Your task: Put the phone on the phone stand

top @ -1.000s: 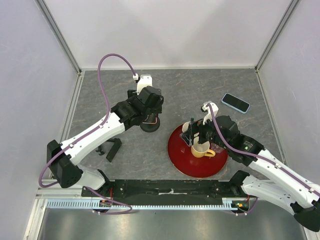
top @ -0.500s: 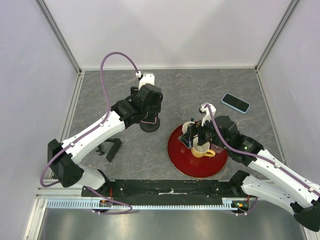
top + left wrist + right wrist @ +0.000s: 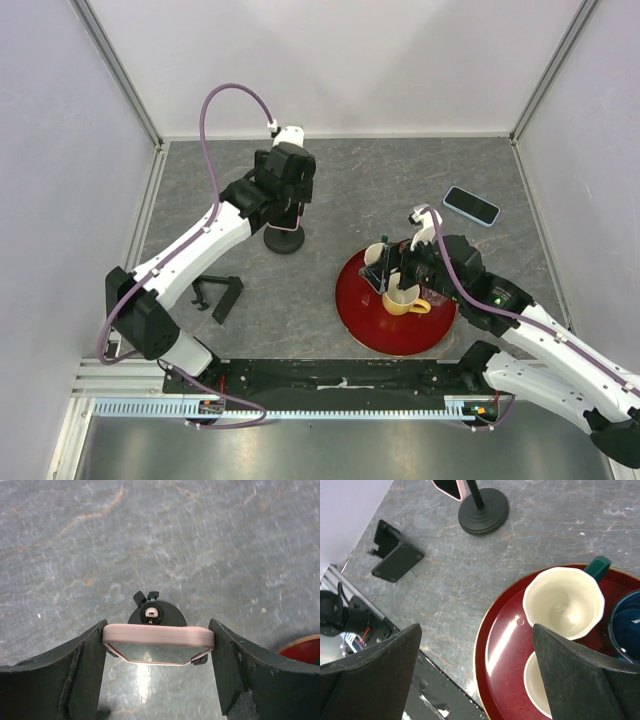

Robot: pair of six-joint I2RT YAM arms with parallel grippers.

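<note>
My left gripper (image 3: 157, 625) is shut on a pink-cased phone (image 3: 157, 636), one finger on each long side, screen facing the camera. The phone sits right above the round black base of an upright phone stand (image 3: 170, 615). I cannot tell whether it rests in the stand's clamp. From the top view the gripper (image 3: 287, 205) covers the phone, and the stand base (image 3: 284, 241) shows below it. The right wrist view shows the stand (image 3: 484, 512) and a corner of the phone (image 3: 451, 486). My right gripper (image 3: 476, 630) is open and empty above a red plate (image 3: 360, 315).
The red plate holds a yellow mug (image 3: 402, 299), a white cup with a green handle (image 3: 563, 602) and a blue cup (image 3: 627, 625). A second, blue-cased phone (image 3: 471, 206) lies at the far right. A small black folding stand (image 3: 222, 297) lies at the near left.
My left gripper has moved toward the far left with the phone, and the round stand base now sits farther left and back. The right arm has barely moved.
</note>
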